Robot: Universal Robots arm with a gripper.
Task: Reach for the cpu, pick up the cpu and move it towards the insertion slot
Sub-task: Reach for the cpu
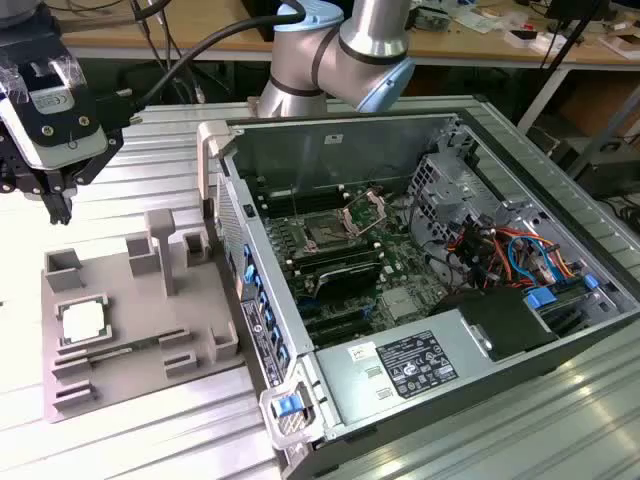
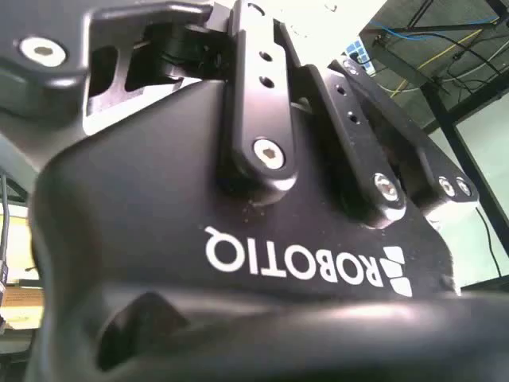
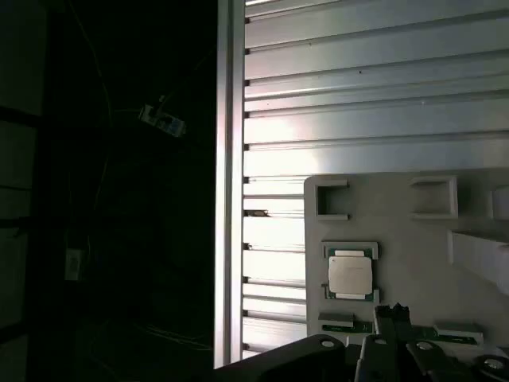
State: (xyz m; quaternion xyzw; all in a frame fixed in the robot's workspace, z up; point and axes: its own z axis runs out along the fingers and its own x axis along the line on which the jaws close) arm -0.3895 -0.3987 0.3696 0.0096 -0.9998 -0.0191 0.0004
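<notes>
The cpu [image 1: 82, 322], a small square chip with a silvery-white top, lies flat in a recess of the grey plastic tray [image 1: 140, 345] at the exterior view's left. The first wrist view looks down on the cpu [image 3: 351, 275] in that tray [image 3: 413, 239]. My gripper [image 1: 55, 205] hangs in the air above and behind the tray's far left corner, well clear of the chip and holding nothing that I can see. The insertion slot [image 1: 325, 232], a dark square socket with its metal frame raised, sits on the green board inside the open computer case.
The open computer case [image 1: 420, 290] lies on its side at the exterior view's right, its raised wall [image 1: 250, 290] between tray and socket. Upright grey posts [image 1: 160, 245] stand on the tray. A ribbed metal table [image 1: 150, 170] carries everything. The arm [image 1: 340, 50] rises behind the case.
</notes>
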